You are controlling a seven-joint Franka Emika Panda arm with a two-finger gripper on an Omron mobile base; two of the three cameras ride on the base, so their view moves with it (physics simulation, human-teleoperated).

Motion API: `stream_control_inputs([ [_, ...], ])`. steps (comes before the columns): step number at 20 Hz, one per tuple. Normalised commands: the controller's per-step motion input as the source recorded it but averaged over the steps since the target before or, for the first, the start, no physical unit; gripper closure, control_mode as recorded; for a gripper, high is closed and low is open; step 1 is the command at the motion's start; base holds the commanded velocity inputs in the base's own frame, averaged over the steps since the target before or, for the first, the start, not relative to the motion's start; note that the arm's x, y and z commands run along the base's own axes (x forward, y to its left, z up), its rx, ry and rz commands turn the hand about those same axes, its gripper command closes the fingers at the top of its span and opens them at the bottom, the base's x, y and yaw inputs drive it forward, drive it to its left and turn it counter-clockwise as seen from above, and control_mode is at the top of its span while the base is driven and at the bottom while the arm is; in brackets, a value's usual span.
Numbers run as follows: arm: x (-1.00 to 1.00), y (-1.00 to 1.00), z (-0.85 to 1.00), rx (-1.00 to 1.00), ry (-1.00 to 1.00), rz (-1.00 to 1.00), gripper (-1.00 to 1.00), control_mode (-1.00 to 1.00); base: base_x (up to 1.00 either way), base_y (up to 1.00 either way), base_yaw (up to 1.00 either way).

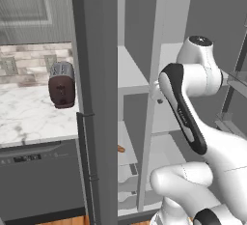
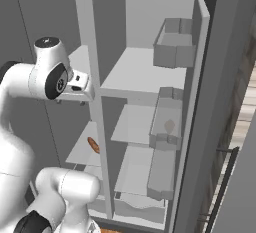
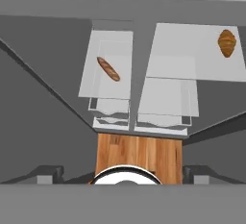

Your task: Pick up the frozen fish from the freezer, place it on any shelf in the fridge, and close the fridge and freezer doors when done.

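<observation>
Hand view looks straight down the front of the open refrigerator. The gripper (image 3: 122, 174) points at the wooden floor (image 3: 139, 153), and its two fingertips (image 3: 48, 173) stand wide apart at the lower corners with nothing between them, so the jaws are open and empty. I cannot make out the frozen fish in any picture, so I cannot tell where it lies or which way its long axis runs. One elongated orange-brown roll (image 3: 108, 69) lies on a white shelf of the freezer (image 3: 103, 81), its long axis slanting across the shelf. One rounded orange lump (image 3: 227, 43) sits on a shelf of the fridge (image 3: 192, 50), on the far side of the grey divider (image 3: 144, 35) that separates the two compartments. In the right base view, the uppermost shelf (image 2: 142, 72) of the fridge is a bare white slab, and three grey bins are stacked on the open fridge door (image 2: 197, 77). The arm (image 2: 30, 79) rises from the lower left there, folds at the elbow, and carries its wrist up to the level of that shelf, just in front of the divider. In the left base view, one toaster (image 1: 61, 85) stands on the marble counter (image 1: 29, 118) beside the open freezer door (image 1: 94, 98).
</observation>
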Motion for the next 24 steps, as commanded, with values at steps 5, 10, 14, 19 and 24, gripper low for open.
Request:
stream_control_inputs([
  [5, -0.47, 0.32, 0.00, 0.00, -0.09, 0.00, -1.00, -1.00, 0.00, 0.00, 0.00],
  [10, -0.07, 0.18, 0.00, 0.00, -0.03, 0.00, -1.00, -1.00, 0.00, 0.00, 0.00],
  [14, 0.00, 0.15, 0.00, 0.00, -0.03, 0.00, -1.00, 1.00, 0.00, 0.05, 0.00],
  [19, 0.00, 0.00, 0.00, 0.00, 0.00, 0.00, -1.00, 1.00, 0.00, 0.20, 0.00],
  [24, 0.00, 0.00, 0.00, 0.00, 0.00, 0.00, -1.00, 1.00, 0.19, 0.19, 0.00],
])
